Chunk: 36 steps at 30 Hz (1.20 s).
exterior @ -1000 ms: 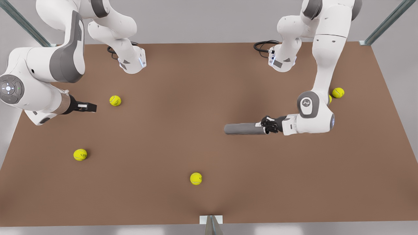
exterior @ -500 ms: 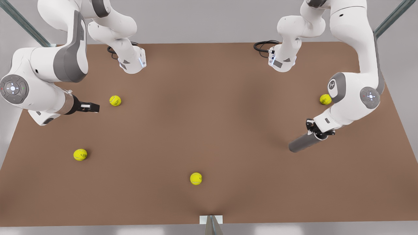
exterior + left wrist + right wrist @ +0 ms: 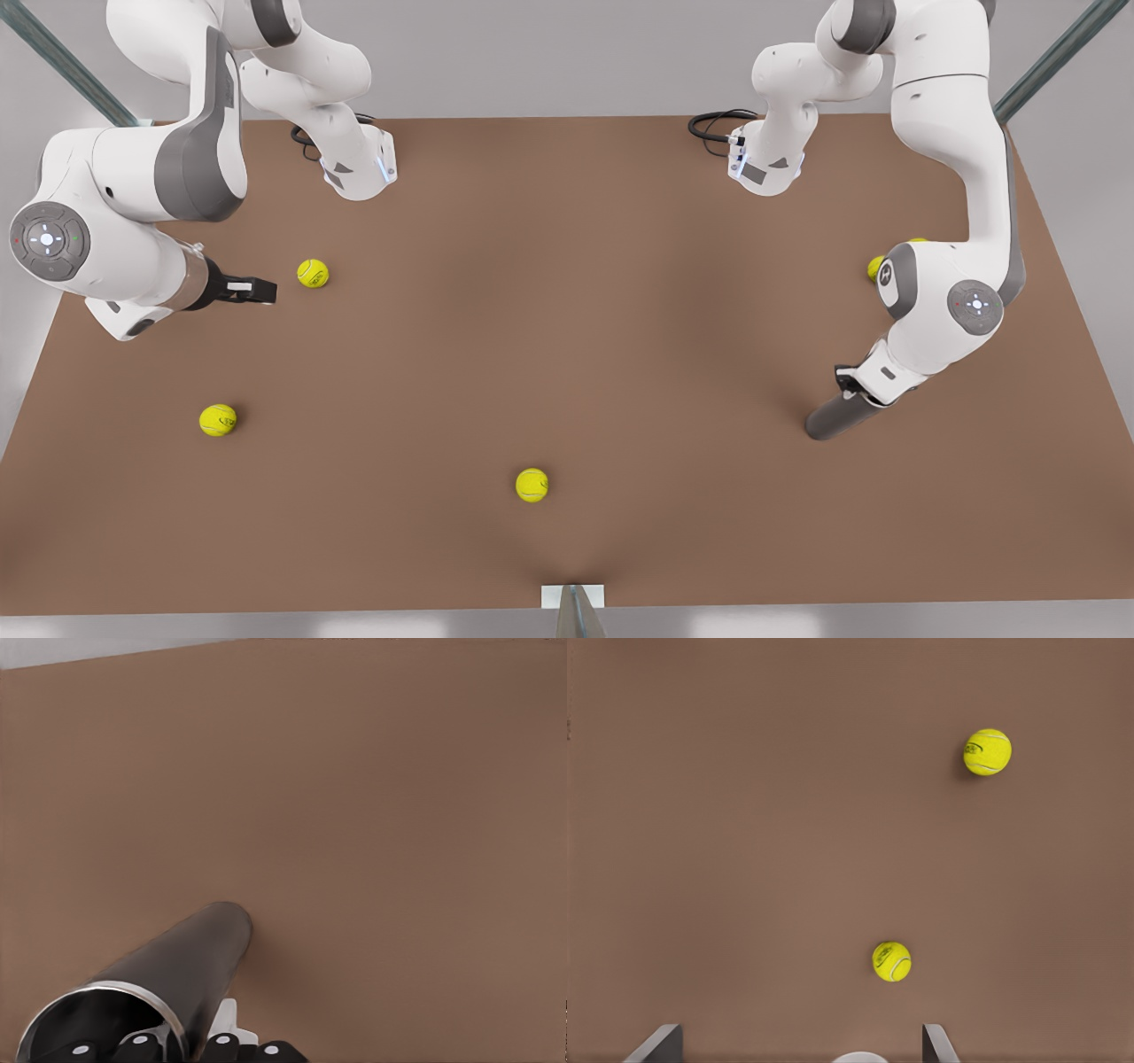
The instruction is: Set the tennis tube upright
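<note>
I have the tennis tube (image 3: 837,420) in my left gripper (image 3: 852,386), on the front view's right side of the brown table (image 3: 567,354). The fingers are clamped over the tube's silver-rimmed open end; in the left wrist view that rim sits right at the fingers (image 3: 137,1043), and the dark body (image 3: 190,961) runs away from the camera down toward the tabletop. The tube is tilted, neither lying flat nor standing. Its far end looks to be at or just above the table, though I cannot tell whether it actually touches.

My right gripper (image 3: 257,290) waits on the front view's left side, just beside one tennis ball (image 3: 312,273). Its fingers are spread and hold nothing (the right wrist view shows the two fingertips (image 3: 660,1043) wide apart over bare table, with two balls (image 3: 891,961) beyond them).

As I judge it, the pick-up is done and the tipping-up is partway through. What is left: bring the tube fully vertical, seat its closed end squarely on the table, then let go without knocking it. The loose balls lie well apart from the tube, except two behind the left arm (image 3: 875,266).
</note>
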Tool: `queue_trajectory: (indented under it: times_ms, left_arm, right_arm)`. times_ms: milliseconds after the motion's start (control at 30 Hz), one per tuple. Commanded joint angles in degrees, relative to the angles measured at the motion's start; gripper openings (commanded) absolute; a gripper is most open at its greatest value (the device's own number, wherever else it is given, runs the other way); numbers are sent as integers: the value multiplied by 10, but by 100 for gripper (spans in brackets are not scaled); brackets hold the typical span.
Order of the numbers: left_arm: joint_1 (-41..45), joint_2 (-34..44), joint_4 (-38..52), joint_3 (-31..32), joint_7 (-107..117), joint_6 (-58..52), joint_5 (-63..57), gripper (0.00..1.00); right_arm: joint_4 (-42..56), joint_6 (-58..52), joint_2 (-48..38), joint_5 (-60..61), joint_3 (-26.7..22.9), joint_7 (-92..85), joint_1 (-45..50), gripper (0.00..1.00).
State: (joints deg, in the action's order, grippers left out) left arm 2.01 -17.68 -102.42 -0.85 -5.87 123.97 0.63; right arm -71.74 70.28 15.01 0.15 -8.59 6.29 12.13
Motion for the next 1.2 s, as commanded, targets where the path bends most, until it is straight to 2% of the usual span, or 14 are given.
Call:
queue_trajectory:
  times_ms: [0,533,600,733,767,867,1167]
  left_arm:
    - [0,-1,0,1,118,11,-6,100]
    - [1,20,16,1,120,-2,-6,100]
    - [1,50,31,1,120,-79,-5,100]
    - [0,48,186,1,119,-360,-5,100]
    - [0,55,194,2,118,-385,-5,100]
    - [2,94,187,19,117,-391,-6,100]
    - [4,95,180,20,119,-392,-6,100]
  right_arm:
    - [0,-1,-1,0,0,2,1,100]
    - [0,-3,-2,-2,-1,1,9,100]
    - [0,-2,-2,-2,-1,1,9,100]
    - [0,-1,-2,-2,-1,2,9,100]
    - [1,-1,-1,-2,-1,2,9,100]
    - [17,1,-1,-2,-1,2,9,100]
    - [39,-1,1,1,-4,0,14,100]
